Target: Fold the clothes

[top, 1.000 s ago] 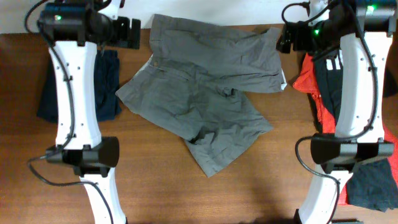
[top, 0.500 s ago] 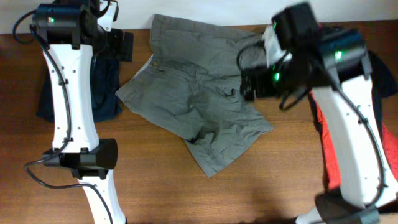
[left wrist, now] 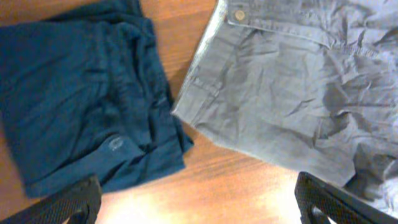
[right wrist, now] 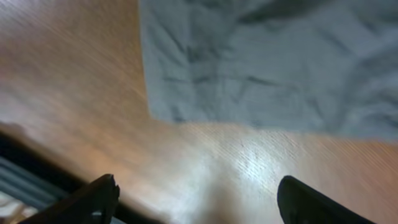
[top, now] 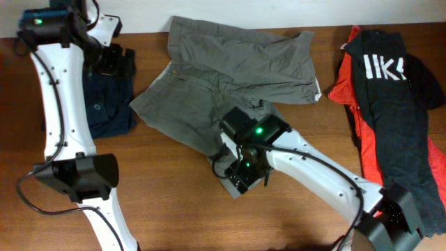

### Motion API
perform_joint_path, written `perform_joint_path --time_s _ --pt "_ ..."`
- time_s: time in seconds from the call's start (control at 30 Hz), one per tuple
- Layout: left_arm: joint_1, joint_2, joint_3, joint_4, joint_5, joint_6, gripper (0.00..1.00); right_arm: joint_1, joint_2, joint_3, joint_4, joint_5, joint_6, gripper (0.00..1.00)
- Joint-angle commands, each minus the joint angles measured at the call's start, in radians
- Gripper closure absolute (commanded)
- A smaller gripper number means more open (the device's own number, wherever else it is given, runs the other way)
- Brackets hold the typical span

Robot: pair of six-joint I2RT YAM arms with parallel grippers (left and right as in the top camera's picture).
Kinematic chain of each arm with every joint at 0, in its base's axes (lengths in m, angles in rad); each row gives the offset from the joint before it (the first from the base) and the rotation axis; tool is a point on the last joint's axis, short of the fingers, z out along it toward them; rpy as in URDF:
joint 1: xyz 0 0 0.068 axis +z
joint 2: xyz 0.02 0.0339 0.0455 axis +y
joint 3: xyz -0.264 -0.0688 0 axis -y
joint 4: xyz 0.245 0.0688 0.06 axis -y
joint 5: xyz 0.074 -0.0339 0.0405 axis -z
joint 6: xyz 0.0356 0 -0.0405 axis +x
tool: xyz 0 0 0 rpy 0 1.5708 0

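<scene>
The wrinkled grey-khaki trousers point(top: 230, 77) lie spread across the table's middle and back; their buttoned waistband shows in the left wrist view point(left wrist: 292, 81), a leg hem in the right wrist view point(right wrist: 267, 62). Dark navy trousers point(top: 108, 104) lie at the left, also in the left wrist view point(left wrist: 68, 93). A black T-shirt with white print point(top: 394, 104) lies on a red garment point(top: 348, 97) at the right. My left gripper point(left wrist: 199, 208) is open and empty above bare wood between the navy and khaki trousers. My right gripper point(right wrist: 199, 202) is open and empty over the wood by the khaki leg's lower end point(top: 240, 178).
The wooden table point(top: 174, 202) has a front edge that shows as a dark strip in the right wrist view point(right wrist: 37, 168). The back wall runs along the table's far edge.
My right arm has swung from the back right down to the khaki leg's lower end near the table's middle, uncovering the black T-shirt and red garment. My left arm shifted slightly left over the navy trousers.
</scene>
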Motion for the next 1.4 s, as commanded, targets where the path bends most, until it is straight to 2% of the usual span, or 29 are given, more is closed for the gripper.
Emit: perform_joint_path --time_s 0.0,0.2,0.33,0.53,0.73,0.87,0.93,1.03,1.13,1.17,1.37 --pt "-0.002 -0.009 -0.128 0.066 0.03 0.039 0.01 0.045 0.027 -0.083 0.078 -0.009 -0.087 0.15" --pt "-0.002 -0.009 -0.28 0.182 0.029 0.039 0.01 0.111 0.057 -0.118 0.211 -0.009 -0.191 0.15" --pt "-0.002 -0.009 -0.306 0.216 0.029 0.039 0.01 0.13 0.098 -0.117 0.303 -0.005 -0.268 0.14" --pt "-0.002 -0.009 -0.306 0.243 0.026 0.039 0.01 0.121 0.18 -0.117 0.336 0.101 -0.274 0.13" --pt "-0.002 -0.009 -0.306 0.242 0.026 0.037 0.01 0.057 0.206 -0.118 0.37 0.099 -0.263 0.14" --pt "-0.002 -0.009 -0.306 0.232 0.026 0.023 0.01 0.008 0.228 -0.117 0.385 0.097 -0.24 0.25" --pt "-0.002 -0.009 -0.306 0.222 0.026 0.024 0.01 -0.005 0.238 -0.118 0.382 0.077 -0.241 0.27" --pt "-0.002 -0.009 -0.306 0.217 0.026 0.024 0.01 -0.009 0.241 -0.118 0.373 0.034 -0.24 0.37" --pt "-0.002 -0.009 -0.306 0.218 0.026 0.024 0.01 -0.009 0.241 -0.117 0.332 0.028 -0.201 0.7" --pt "-0.002 -0.009 -0.306 0.218 0.026 0.024 0.01 -0.015 0.24 -0.117 0.269 0.029 -0.156 0.94" --pt "-0.002 -0.009 -0.306 0.217 0.026 0.024 0.01 -0.111 0.221 -0.117 0.045 0.028 0.003 0.96"
